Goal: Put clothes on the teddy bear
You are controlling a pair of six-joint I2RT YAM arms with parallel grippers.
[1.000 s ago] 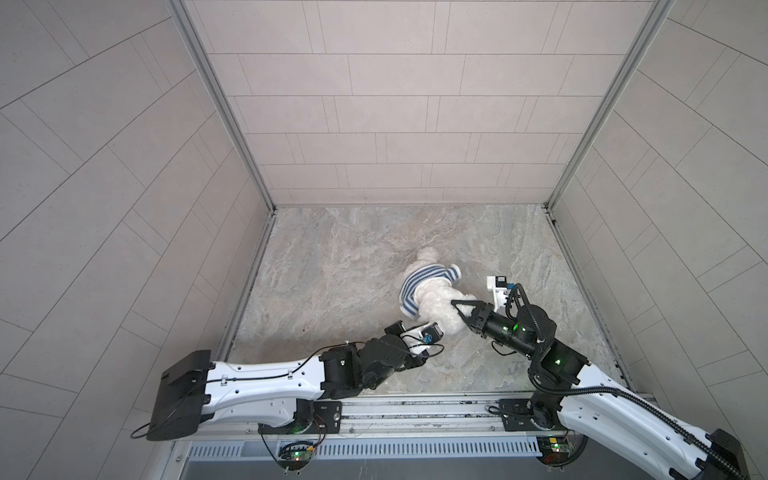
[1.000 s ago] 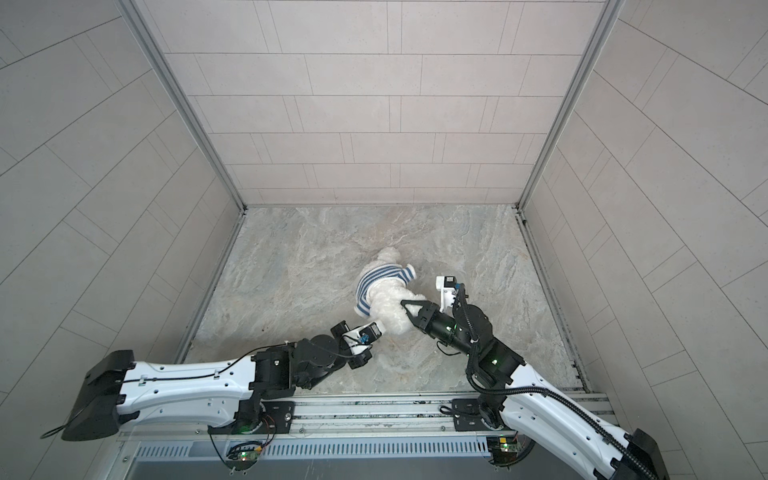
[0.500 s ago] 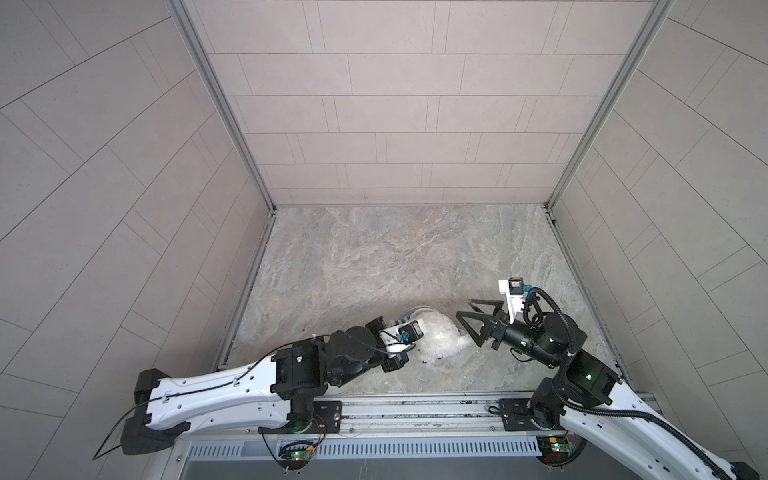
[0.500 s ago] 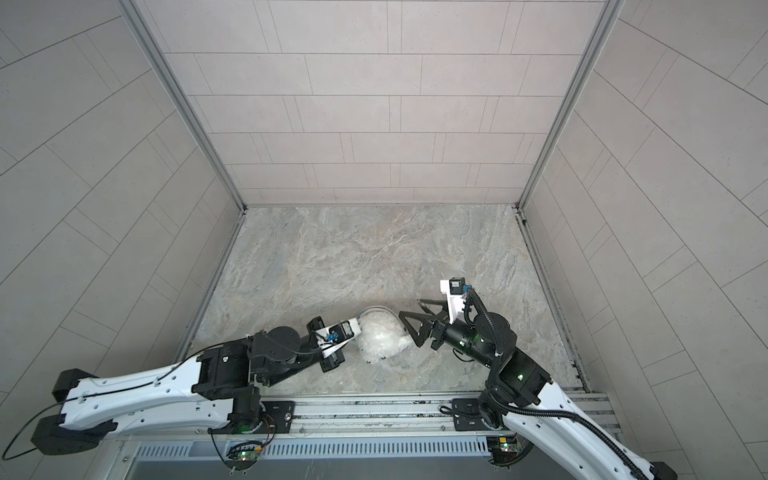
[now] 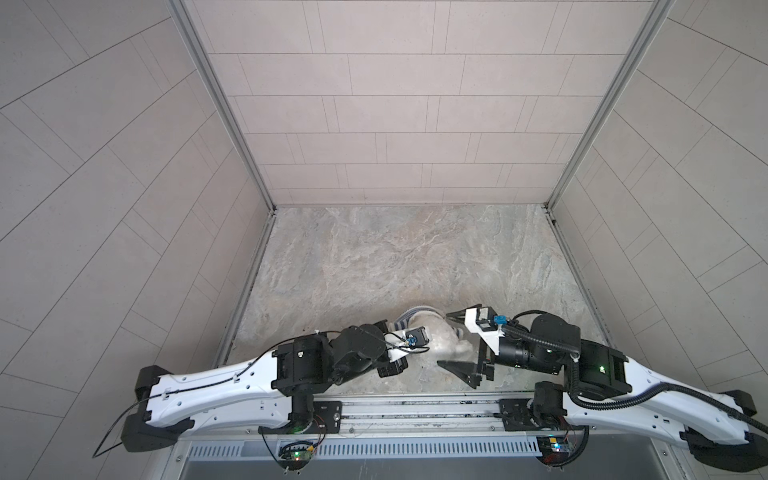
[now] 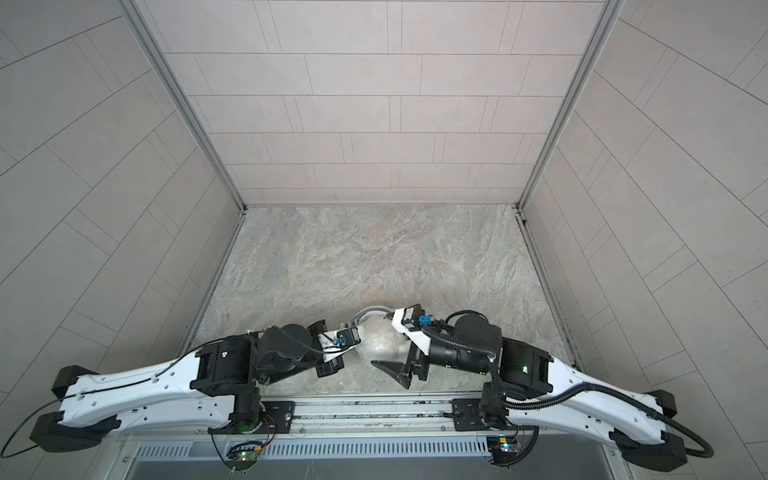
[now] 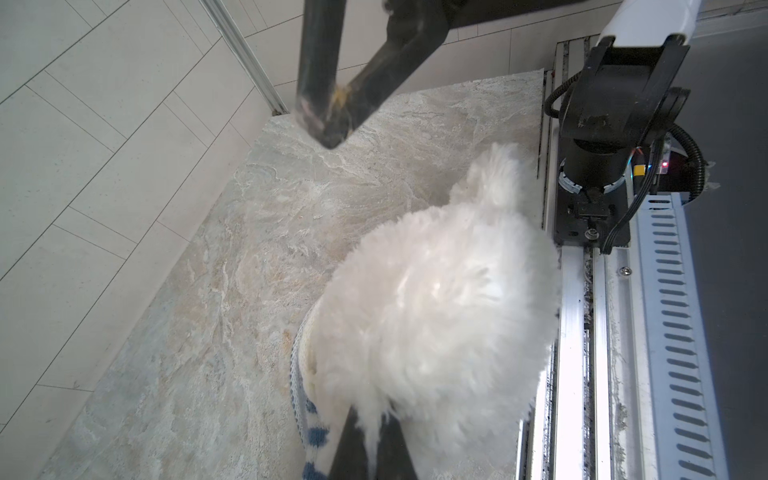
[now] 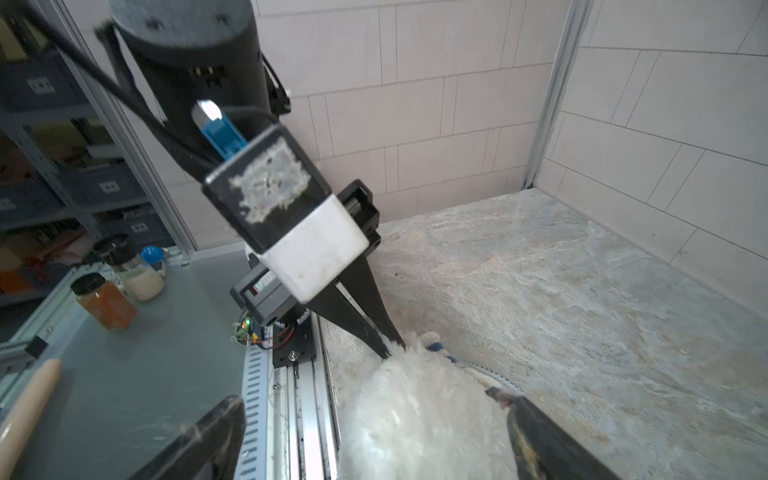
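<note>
One teddy bear (image 7: pixel 436 316) at near table (image 5: pixel 374 257) edge — left pincer (image 8: pixel 388 348) pinching it, right pincer (image 5: pixel 444 340) spread, room beyond.

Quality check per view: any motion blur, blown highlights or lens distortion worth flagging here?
Right wrist view: right gripper fingers motion-blurred up close. Left wrist view: teddy bear fur blown out and soft, one right gripper finger smeared. Both top views: mostly sharp, side wall tile lines straight, just slanted by perspective.

Left gripper (image 6: pixel 362 333) meets the bear (image 6: pixel 384 334) on its left; right gripper (image 6: pixel 380 340), jaws wide, straddles it; shirt (image 6: pixel 365 311) bunched at its far end.
</note>
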